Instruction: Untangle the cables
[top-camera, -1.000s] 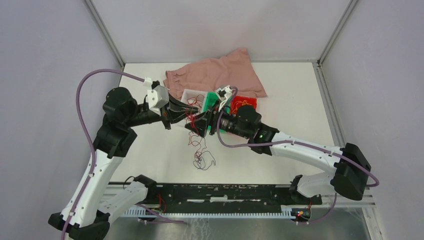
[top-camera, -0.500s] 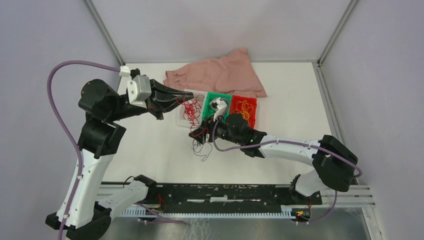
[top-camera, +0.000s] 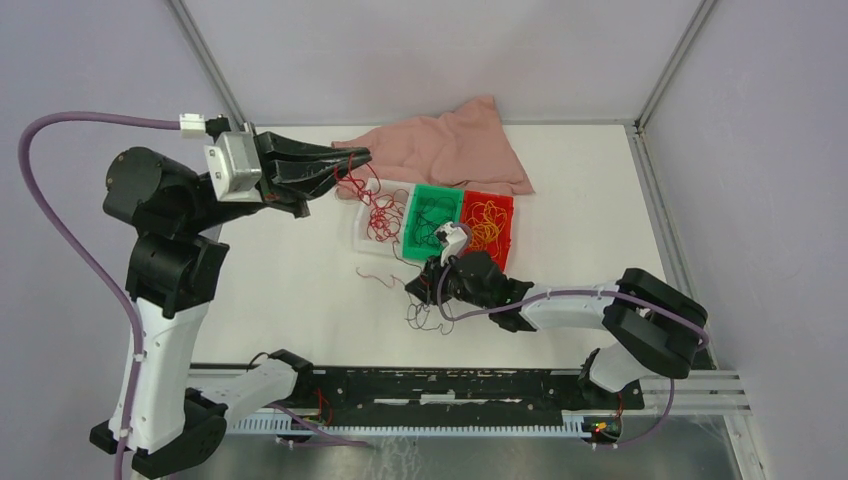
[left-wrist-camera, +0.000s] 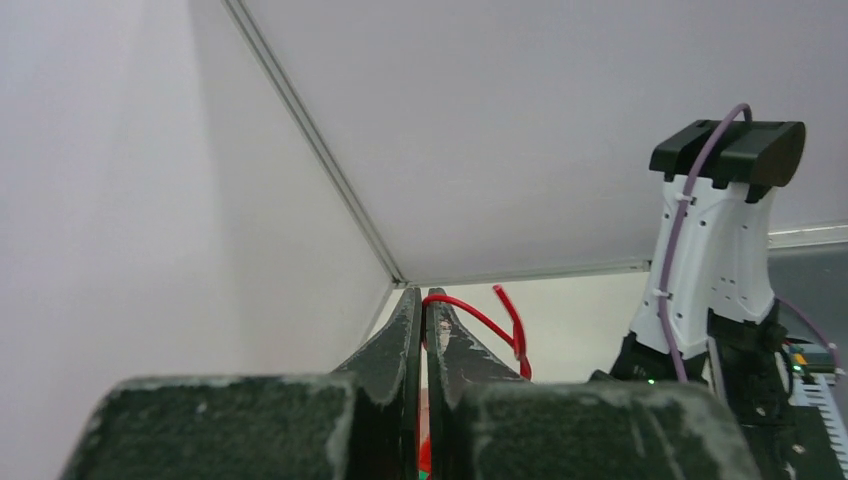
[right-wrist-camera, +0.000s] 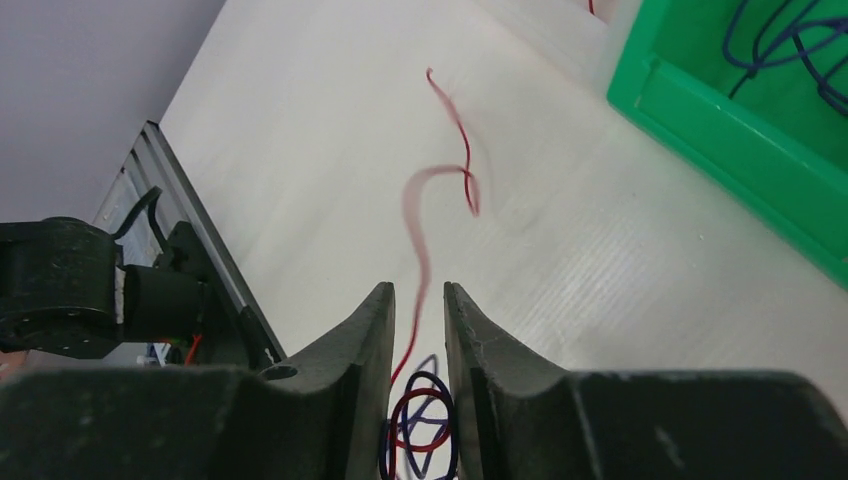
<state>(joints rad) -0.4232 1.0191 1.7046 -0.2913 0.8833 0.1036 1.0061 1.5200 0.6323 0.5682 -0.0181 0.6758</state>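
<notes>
- Left gripper (top-camera: 357, 157): high near the far-left edge of the table (top-camera: 290, 300), fingers pressed together on red cables (top-camera: 377, 215) that hang down into the white tray (top-camera: 360, 238).
- Right gripper (right-wrist-camera: 418, 290): low over the table, just in front of the green tray (right-wrist-camera: 720, 130). Its jaws stand a narrow gap apart, with red and dark blue strands running through the gap. Loose dark loops (top-camera: 418, 318) lie beside it.
- Room for you: open tabletop to its left, as far as the near rail (top-camera: 450, 385).
- Pink cloth (top-camera: 450, 145): covers the far edge.

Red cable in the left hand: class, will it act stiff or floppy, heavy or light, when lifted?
Probably floppy: the red cable droops in curls from the left hand. Likely light, as it is a thin strand. It might snag, since it loops and kinks.
</notes>
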